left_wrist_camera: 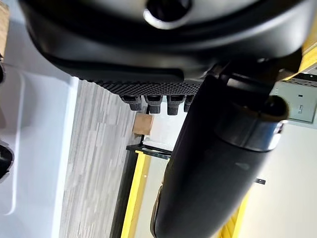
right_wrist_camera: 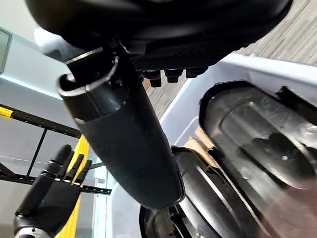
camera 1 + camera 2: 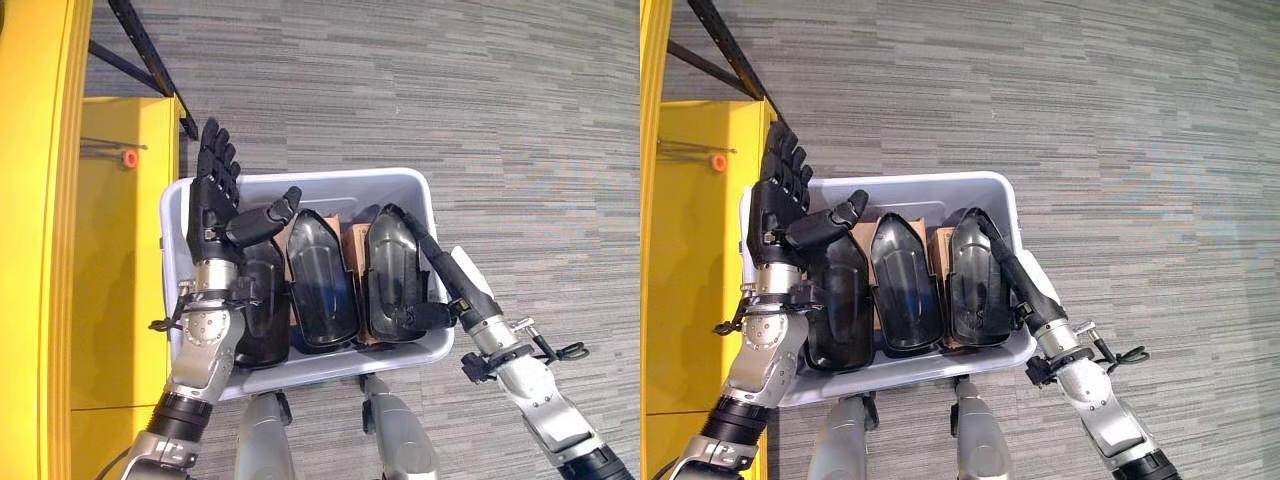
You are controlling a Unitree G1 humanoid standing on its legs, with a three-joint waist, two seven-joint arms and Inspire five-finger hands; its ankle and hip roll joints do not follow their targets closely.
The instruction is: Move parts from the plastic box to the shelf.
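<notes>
Left eye view | left hand fingers straight above plastic box | right hand draped on rightmost part, grip unclear | parts judged rigid, slick; grasp edges.

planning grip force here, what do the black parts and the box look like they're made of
Black parts: likely moulded hard plastic, glossy, with light glinting off smooth curved shells. Box: pale, slightly translucent plastic with thin walls and a rounded rim. Brown dividers between the parts look like matte cardboard, though little of them shows.
</notes>
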